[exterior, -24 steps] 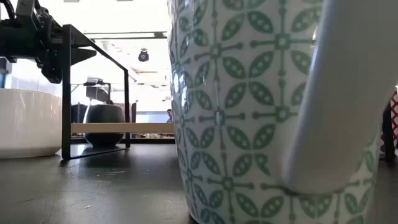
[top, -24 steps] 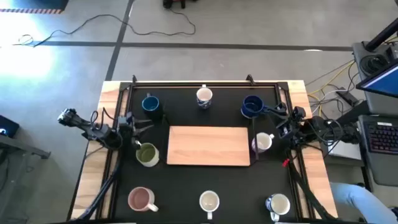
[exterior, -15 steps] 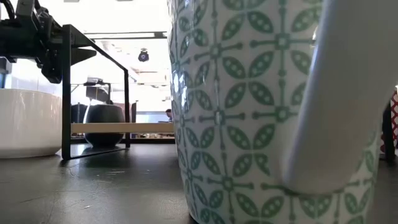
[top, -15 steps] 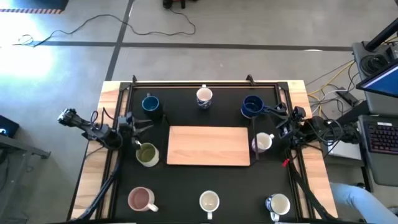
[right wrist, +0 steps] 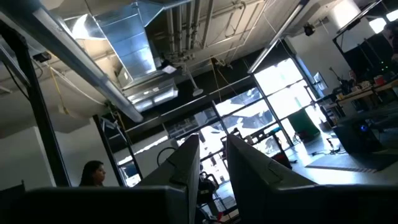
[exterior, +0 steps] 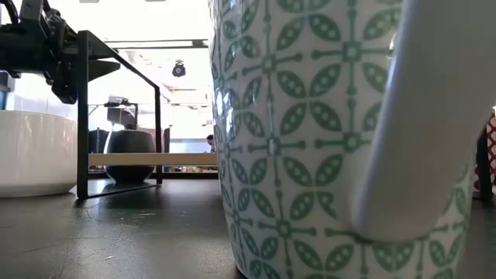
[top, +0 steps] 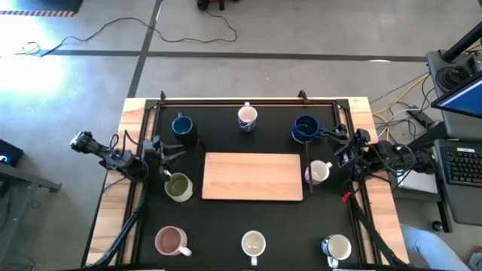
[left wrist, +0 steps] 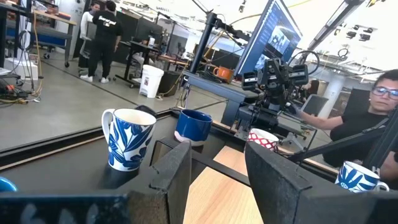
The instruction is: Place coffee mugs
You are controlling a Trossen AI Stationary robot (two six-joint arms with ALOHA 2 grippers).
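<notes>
Eight mugs stand upright on the black table around a wooden board (top: 252, 177). In the high view they are a blue one (top: 181, 126), a white patterned one (top: 247, 117), a dark blue one (top: 305, 128), a white one (top: 319, 172), an olive green one (top: 178, 186), a pink one (top: 171, 241), a white one (top: 253, 244) and a shiny one (top: 337, 247). My left gripper (top: 177, 151) hovers open between the blue and green mugs. My right gripper (top: 334, 136) is open with a narrow gap beside the dark blue mug and touches nothing.
A black metal frame (top: 248, 100) runs along the table's far and side edges. The green-patterned white mug (exterior: 310, 139) fills the low view. People stand in the room beyond (left wrist: 102, 37), one close at the right side (left wrist: 379, 99). Cables lie on the floor (top: 188, 26).
</notes>
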